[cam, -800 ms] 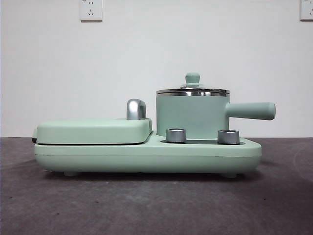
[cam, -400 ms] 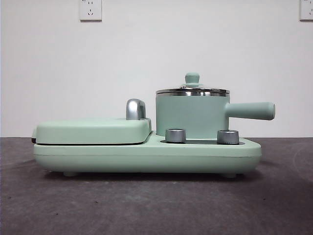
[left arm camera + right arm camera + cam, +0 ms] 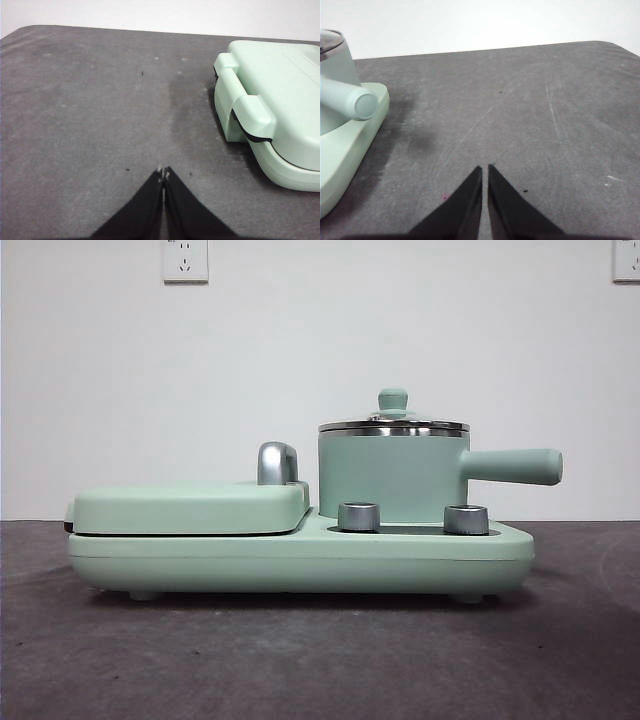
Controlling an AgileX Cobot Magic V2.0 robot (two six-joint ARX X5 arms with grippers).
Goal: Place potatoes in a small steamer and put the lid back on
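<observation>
The dark grey tabletop (image 3: 300, 660) was scuffed and faintly scratched. Only the mint-green cooker base (image 3: 300, 560) was seen resting on it, propped up on little feet.

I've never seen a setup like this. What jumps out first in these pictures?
A mint-green cooker fills the middle of the dark table. The small steamer stands on its right half with the lid on and its handle pointing right; a closed flat griddle takes the left half. The left gripper and right gripper wait over bare table on either side, both shut and holding nothing.
</observation>
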